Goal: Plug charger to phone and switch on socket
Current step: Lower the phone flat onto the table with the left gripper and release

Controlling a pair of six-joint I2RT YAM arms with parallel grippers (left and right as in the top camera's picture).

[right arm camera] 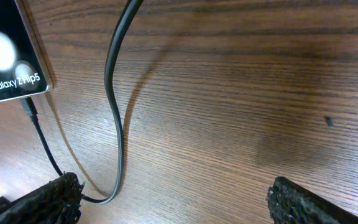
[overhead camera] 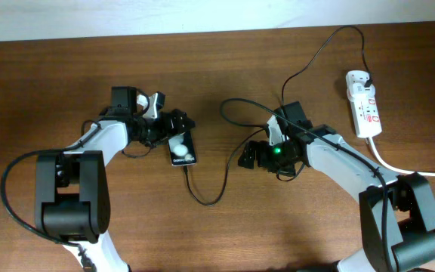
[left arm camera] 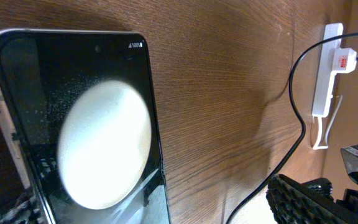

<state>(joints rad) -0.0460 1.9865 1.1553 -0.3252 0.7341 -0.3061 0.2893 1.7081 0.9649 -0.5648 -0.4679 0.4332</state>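
The charger [right arm camera: 114, 124] tip looks plugged into the phone [right arm camera: 11, 56] on the table [overhead camera: 225, 242]. The left gripper [left arm camera: 160, 208] and right gripper [right arm camera: 179, 202] have wide-open jaws holding nothing. Next, I think, the right one must reach the socket [overhead camera: 362, 102] and press its switch.

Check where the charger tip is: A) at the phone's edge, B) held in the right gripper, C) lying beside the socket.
A: the charger tip meets the phone at its edge, just below the white text, while the right gripper stands open.
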